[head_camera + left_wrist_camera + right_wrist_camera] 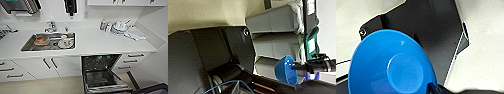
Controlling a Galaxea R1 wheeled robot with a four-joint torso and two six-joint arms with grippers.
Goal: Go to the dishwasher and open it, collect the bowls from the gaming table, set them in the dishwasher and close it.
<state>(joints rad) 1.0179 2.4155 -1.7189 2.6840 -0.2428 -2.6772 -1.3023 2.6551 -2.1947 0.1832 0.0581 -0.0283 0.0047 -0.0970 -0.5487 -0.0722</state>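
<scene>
Under the white counter, dishwasher [103,73] door dropped open, right end effector [432,87] pinching blue bowl [392,65]

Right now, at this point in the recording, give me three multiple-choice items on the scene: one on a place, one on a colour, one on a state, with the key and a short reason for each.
1. Where does the dishwasher sit relative to the sink?
A. Under the counter, to the right of the sink
B. Directly beneath the sink
C. On top of the counter

2. What colour is the bowl that shows large in the right wrist view?
A. Green
B. Blue
C. Orange

3. What state is the dishwasher's door in?
A. Shut flush with the cabinets
B. Removed and lying on the counter
C. Folded down open, with the dark interior showing

Key: 1 A, the open unit stands below the white counter, right of the steel sink. 2 B, the dish is bright blue. 3 C, the door hangs down toward the floor and the inside is visible.
</scene>
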